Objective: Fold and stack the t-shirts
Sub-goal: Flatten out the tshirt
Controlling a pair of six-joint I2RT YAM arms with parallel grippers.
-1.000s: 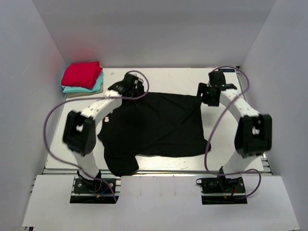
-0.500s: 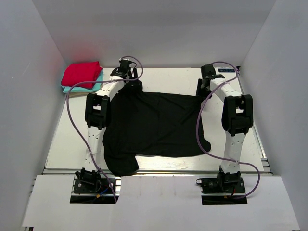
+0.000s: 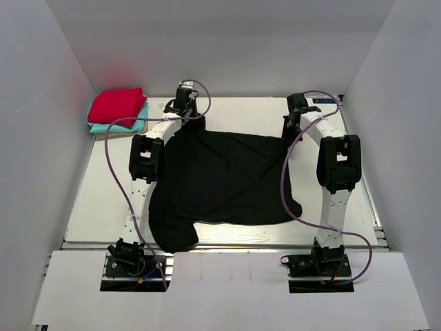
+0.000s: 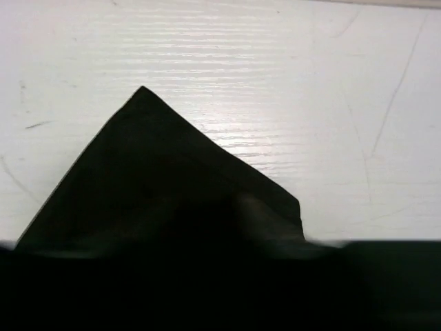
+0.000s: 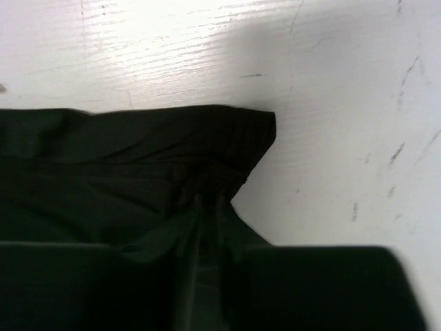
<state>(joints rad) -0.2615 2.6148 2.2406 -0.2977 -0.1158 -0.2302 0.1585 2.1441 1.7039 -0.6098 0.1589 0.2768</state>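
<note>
One white table (image 3: 241,114) is seen, with pale walls around it. One big black shirt (image 3: 220,179) is spread out flat in the middle of it. The shirt is plain and dark all over. It is mostly smooth, and one sleeve is seen sticking out at the near left, close to the table's edge. Its far edge is stretched between the two claws.

Two white arms are counted. The left arm (image 3: 145,158) is reached out to the far left corner of the black shirt. The right arm (image 3: 337,165) is reached out to the far right corner.

Two small folded shirts are stacked at the far left corner of the table, well apart from the black one. The red shirt (image 3: 117,105) is laid on top of the teal shirt (image 3: 134,126). Each is folded into a neat little block. Three shirts are counted in all.

Two claws are counted. The left claw (image 3: 186,112) is set down at its corner, and a pointed bit of black cloth is seen in front of it. It is about a third open. The right claw (image 5: 210,241) is nearly closed, and a bunch of black cloth is seen pinched between its fingers (image 5: 310,289).
</note>
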